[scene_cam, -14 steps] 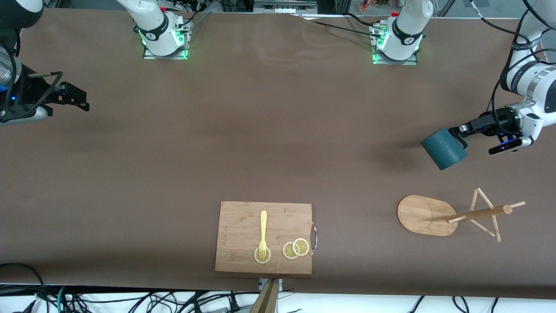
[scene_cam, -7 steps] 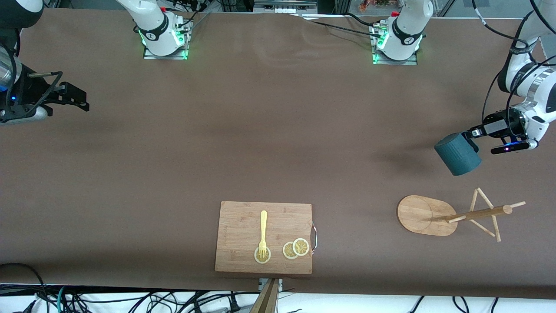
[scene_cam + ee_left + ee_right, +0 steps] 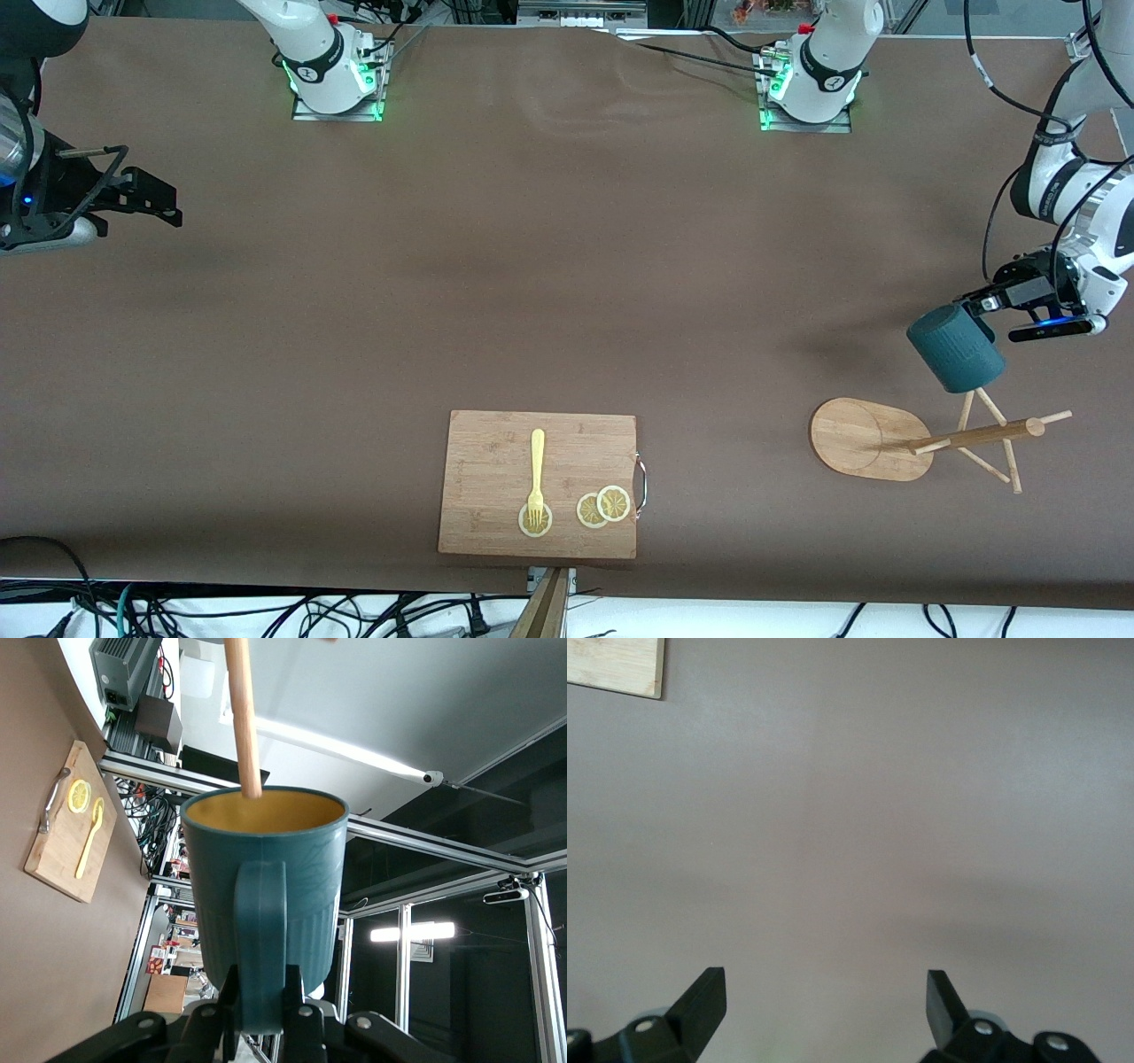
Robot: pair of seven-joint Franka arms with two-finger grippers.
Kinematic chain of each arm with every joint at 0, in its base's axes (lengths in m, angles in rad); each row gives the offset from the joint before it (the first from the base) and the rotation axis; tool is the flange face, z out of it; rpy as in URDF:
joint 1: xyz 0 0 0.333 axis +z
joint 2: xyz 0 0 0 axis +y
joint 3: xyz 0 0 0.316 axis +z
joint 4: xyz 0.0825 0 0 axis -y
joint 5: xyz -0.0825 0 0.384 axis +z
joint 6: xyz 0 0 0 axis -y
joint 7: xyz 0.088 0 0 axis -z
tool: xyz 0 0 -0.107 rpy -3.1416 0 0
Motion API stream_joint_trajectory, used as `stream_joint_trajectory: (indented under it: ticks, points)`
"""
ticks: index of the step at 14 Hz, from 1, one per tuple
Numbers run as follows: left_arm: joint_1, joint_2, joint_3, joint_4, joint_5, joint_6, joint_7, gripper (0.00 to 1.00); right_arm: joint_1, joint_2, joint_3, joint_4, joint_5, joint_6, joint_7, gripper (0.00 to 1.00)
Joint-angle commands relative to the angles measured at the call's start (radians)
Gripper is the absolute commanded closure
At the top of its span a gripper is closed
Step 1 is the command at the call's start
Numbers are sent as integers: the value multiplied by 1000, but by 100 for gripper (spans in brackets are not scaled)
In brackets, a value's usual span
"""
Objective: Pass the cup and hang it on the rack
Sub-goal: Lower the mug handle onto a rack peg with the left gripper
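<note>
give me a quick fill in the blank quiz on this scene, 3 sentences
1. The left gripper holds the cup by its ____.
2. The right gripper waits over bare table with its fingers ____.
3. On the cutting board, the fork has its tines on a ____ slice.

Missing words: handle; open; lemon

Brown table (image 3: 532,266) w/ cables (image 3: 266,616) along near edge, ceiling strip light (image 3: 337,744)

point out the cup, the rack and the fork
cup (image 3: 955,348), front view, on its ribbed side wall
rack (image 3: 850,434), front view, on its oval base
fork (image 3: 537,470), front view, on its handle
</note>
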Motion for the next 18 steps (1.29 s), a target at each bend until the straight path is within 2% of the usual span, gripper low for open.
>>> stream_joint_trajectory:
  ticks: [1,5,7,15,18]
  points:
    - [-1,62,0,69,-48,-35,-30,100,-15,-13,17,-11,-6,1,4,0]
    - [7,134,1,133,-98,-71,-32,100,-15,-13,17,-11,-6,1,4,0]
    - [7,146,1,137,-120,-80,-38,100,-15,-12,17,-11,-6,1,6,0]
    - [35,269,1,273,-178,-117,-71,100,-15,-12,17,-11,-6,1,6,0]
    - [36,293,0,289,-196,-123,-73,100,-15,-12,17,-11,-6,1,6,0]
